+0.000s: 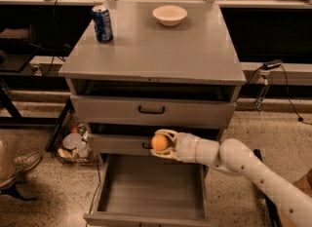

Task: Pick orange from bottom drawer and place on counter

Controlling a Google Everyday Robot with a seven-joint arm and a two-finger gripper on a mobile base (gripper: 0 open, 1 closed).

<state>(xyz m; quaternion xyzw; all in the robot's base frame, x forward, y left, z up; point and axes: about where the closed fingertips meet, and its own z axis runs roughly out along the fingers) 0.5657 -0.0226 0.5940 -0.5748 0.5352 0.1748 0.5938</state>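
Note:
The orange (pixel 159 142) is held in my gripper (pixel 161 143), whose pale fingers are shut around it. It hangs above the open bottom drawer (pixel 151 189), in front of the middle drawer's face. My white arm reaches in from the lower right. The counter (pixel 161 46), the grey flat top of the cabinet, lies well above the gripper.
A blue soda can (pixel 102 23) stands at the counter's back left and a white bowl (pixel 169 14) at its back middle. The top drawer (pixel 151 110) is pulled out slightly. A basket of clutter (pixel 73 145) sits on the floor at the left. A cable (pixel 273 75) hangs at the right.

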